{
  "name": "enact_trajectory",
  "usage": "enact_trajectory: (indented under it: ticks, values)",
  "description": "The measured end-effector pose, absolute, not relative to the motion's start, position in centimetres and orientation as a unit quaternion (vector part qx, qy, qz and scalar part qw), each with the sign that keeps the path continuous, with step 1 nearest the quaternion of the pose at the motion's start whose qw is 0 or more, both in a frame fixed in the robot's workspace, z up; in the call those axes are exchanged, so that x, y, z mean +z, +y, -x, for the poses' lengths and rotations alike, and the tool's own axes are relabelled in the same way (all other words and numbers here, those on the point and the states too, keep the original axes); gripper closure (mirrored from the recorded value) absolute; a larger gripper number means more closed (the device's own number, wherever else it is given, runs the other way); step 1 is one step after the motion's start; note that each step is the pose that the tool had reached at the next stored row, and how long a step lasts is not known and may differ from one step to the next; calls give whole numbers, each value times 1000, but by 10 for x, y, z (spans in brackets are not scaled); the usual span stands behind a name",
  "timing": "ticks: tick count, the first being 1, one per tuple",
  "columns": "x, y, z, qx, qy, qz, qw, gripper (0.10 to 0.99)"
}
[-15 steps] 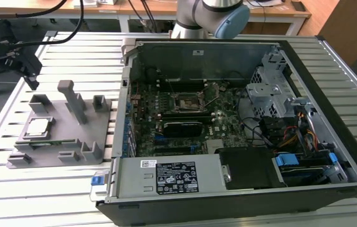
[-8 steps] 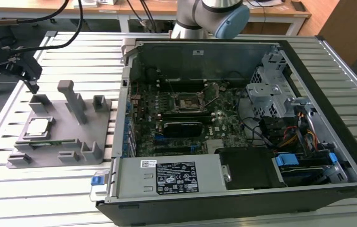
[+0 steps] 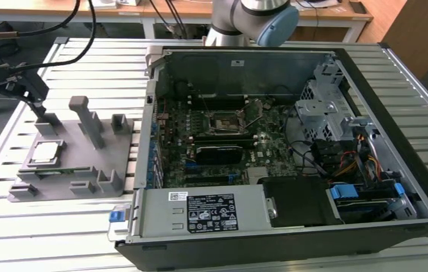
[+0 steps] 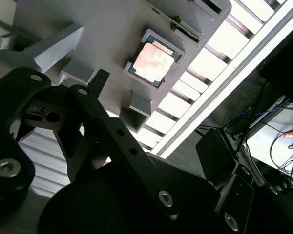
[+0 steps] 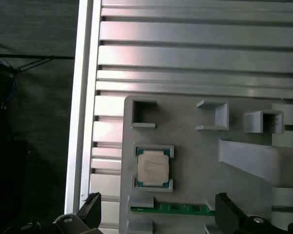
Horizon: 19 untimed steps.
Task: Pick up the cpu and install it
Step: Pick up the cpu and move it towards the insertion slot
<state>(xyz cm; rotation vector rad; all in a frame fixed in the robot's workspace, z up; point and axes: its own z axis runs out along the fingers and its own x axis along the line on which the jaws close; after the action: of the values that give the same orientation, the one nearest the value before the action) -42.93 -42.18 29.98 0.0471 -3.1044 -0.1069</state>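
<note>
the cpu (image 5: 153, 167) lies flat, metal top up, in a square pocket of the grey holder (image 3: 73, 161) on the slatted table (image 3: 47, 232). a green memory stick (image 5: 170, 208) sits on edge in the slot just beside it. the gripper (image 5: 156, 201) hangs over the holder, jaws spread wide, gripping nothing. at the exterior view's right, the open computer case (image 3: 274, 249) holds the motherboard (image 3: 274, 141) with its square socket (image 3: 225, 122).

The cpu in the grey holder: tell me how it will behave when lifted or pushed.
The cpu looks thin, flat and rigid, so it probably stays stiff and feels light. Its smooth metal top may be slippery. Corner tabs of the grey holder surround it, so a sideways push would likely be blocked.
</note>
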Motion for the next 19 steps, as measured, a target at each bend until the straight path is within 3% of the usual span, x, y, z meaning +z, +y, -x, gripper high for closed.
enact_trajectory:
  ticks: [19]
  values:
    - [266, -423, 430, -34, -999, -30, 18, 98]
